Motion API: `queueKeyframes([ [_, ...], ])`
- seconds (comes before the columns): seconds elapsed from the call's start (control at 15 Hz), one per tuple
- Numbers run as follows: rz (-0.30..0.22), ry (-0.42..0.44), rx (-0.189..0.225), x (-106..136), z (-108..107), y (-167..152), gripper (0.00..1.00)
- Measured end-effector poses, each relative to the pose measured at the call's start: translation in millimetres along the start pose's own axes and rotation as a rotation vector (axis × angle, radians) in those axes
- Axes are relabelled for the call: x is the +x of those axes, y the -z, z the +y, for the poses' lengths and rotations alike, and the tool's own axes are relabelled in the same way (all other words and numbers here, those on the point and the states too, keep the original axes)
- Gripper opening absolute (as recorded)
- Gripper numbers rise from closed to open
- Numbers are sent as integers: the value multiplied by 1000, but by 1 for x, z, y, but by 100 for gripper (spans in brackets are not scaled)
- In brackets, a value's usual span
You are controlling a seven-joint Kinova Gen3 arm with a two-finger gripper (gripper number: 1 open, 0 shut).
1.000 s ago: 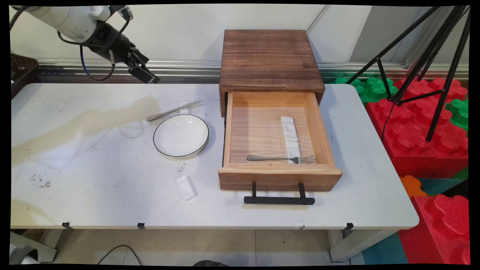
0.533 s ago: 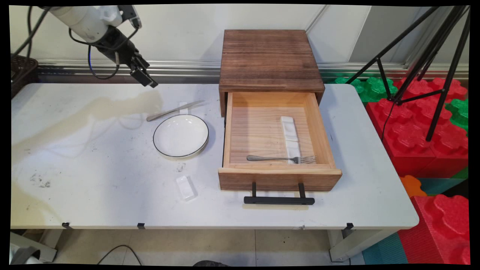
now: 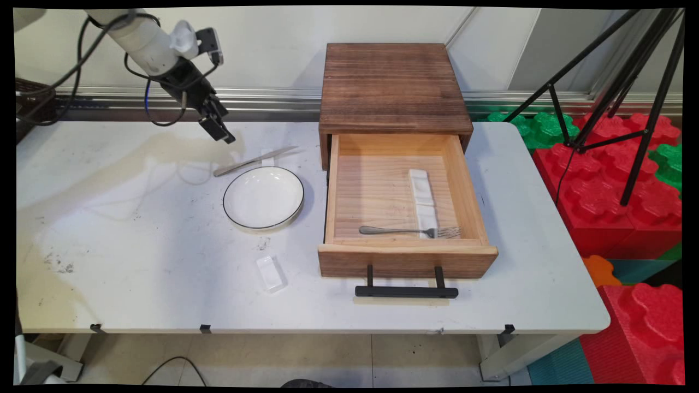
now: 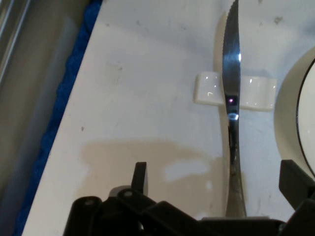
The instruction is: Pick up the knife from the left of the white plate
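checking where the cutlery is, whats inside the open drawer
Inside the drawer lie a long white rest and a fork, its tines end resting across the rest. The part of the cabinet behind the drawer is hidden.

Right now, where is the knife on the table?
In the main view the knife lies a little left of the table's centre, its blade across a small white rest, just behind the plate and left of the open drawer.

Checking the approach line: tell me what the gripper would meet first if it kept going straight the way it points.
Probably the knife. In the hand view the open gripper is above the knife's handle, the blade lying across a small white rest. Depth is unclear, so the bare table beside it is possible.
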Motion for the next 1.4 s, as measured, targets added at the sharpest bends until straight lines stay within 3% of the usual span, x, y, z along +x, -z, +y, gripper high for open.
queueKeyframes([
  [0.53,-32,-58,-42,7,-10,-44,100],
  [1.4,-43,-44,-74,12,-10,-84,100],
])
